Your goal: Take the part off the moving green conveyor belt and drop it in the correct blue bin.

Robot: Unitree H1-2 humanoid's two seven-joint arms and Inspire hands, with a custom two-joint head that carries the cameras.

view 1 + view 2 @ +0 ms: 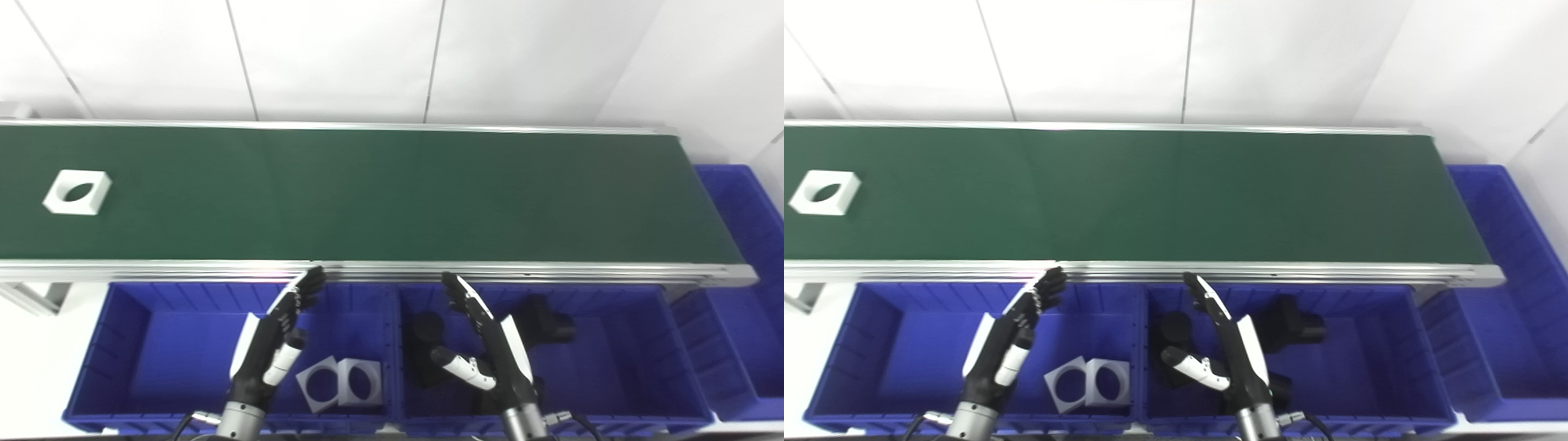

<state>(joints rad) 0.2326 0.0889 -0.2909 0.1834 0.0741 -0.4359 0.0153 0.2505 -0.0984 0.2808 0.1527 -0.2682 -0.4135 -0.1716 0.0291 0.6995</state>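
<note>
Left eye view gives you the whole line: the green conveyor belt (380,196) runs across the frame, and your part, a white square block (78,192) with a round hole through it, sits flat on the belt at the far left end, well apart from both hands.

Your left hand (272,340) hangs over the left blue bin (122,343), fingers stretched out and apart, tips up near the belt's near rail, thumb sticking out to the side. It's holding nothing.

Your right hand (484,337) is much the same over the middle blue bin (637,361): fingers straight and spread, thumb angled out to the left, nothing in its grasp.

Down in the left bin, two white blocks (340,383) of the same holed shape lie side by side, touching, just to the right of your left wrist. The middle bin holds dark black parts (548,324), one on each side of your right hand; their exact shape is hard to tell in the shadow.

Off to the right, a third blue bin (744,245) sits at the belt's far end.
</note>
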